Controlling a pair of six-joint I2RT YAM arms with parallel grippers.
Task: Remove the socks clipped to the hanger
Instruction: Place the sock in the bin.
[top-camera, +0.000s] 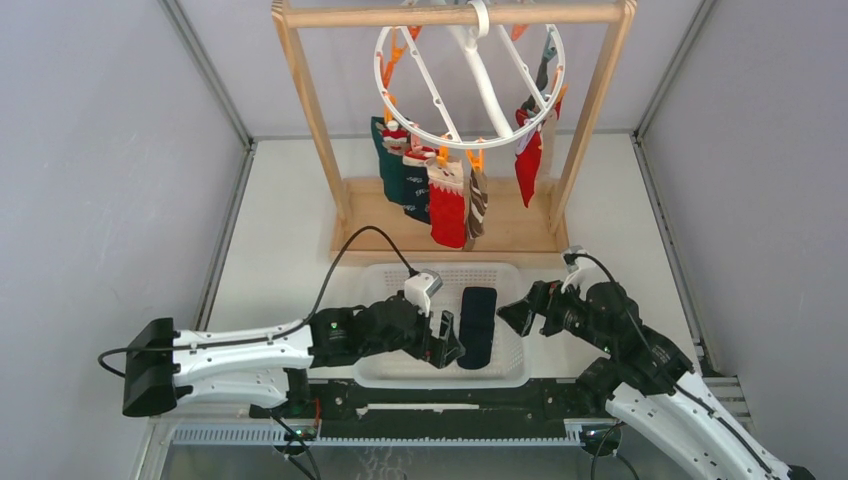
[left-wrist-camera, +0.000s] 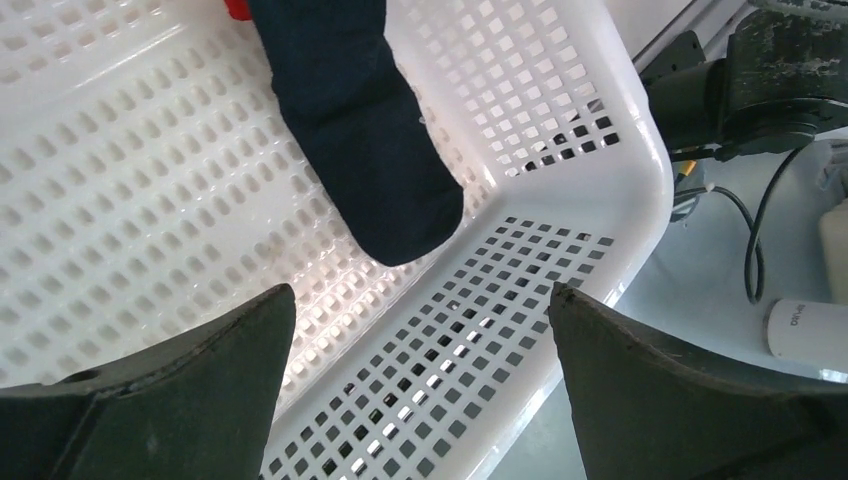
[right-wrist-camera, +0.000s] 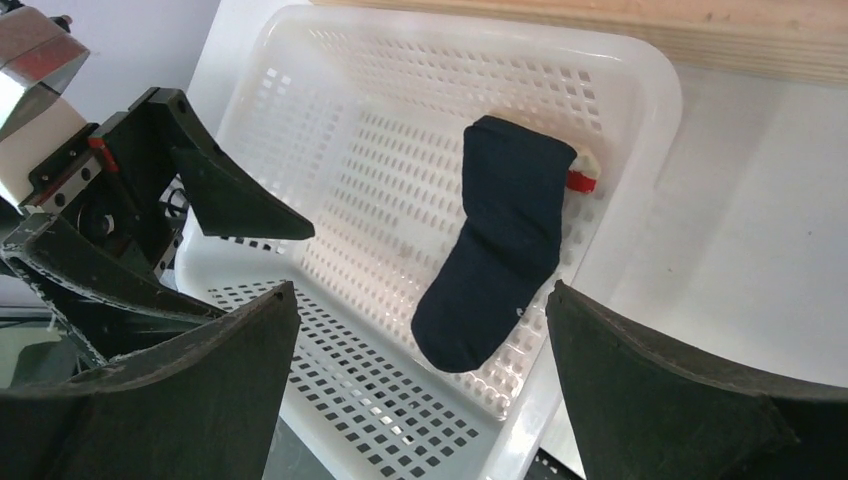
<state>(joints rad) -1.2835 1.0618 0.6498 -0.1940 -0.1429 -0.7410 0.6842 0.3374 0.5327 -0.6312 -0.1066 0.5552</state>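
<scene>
The white ring hanger (top-camera: 470, 85) hangs from the bar of a wooden rack. Several socks are clipped to it: dark green (top-camera: 386, 160), navy (top-camera: 416, 192), red (top-camera: 447, 208), striped (top-camera: 478, 205), and a red one (top-camera: 528, 165) on the right side. One navy sock (top-camera: 477, 326) (left-wrist-camera: 360, 130) (right-wrist-camera: 505, 250) lies flat in the white basket. My left gripper (top-camera: 448, 350) (left-wrist-camera: 420, 292) hovers open over the basket's middle, beside that sock's toe. My right gripper (top-camera: 512, 316) (right-wrist-camera: 422, 288) is open at the basket's right rim, with nothing between its fingers.
The perforated white basket (top-camera: 400, 378) (left-wrist-camera: 500, 330) (right-wrist-camera: 400, 120) sits between the arms and the wooden rack (top-camera: 450, 15) (right-wrist-camera: 700, 30). The rack's flat base (top-camera: 370, 215) lies just behind the basket. Grey walls close in both sides. A cable runs from the left arm.
</scene>
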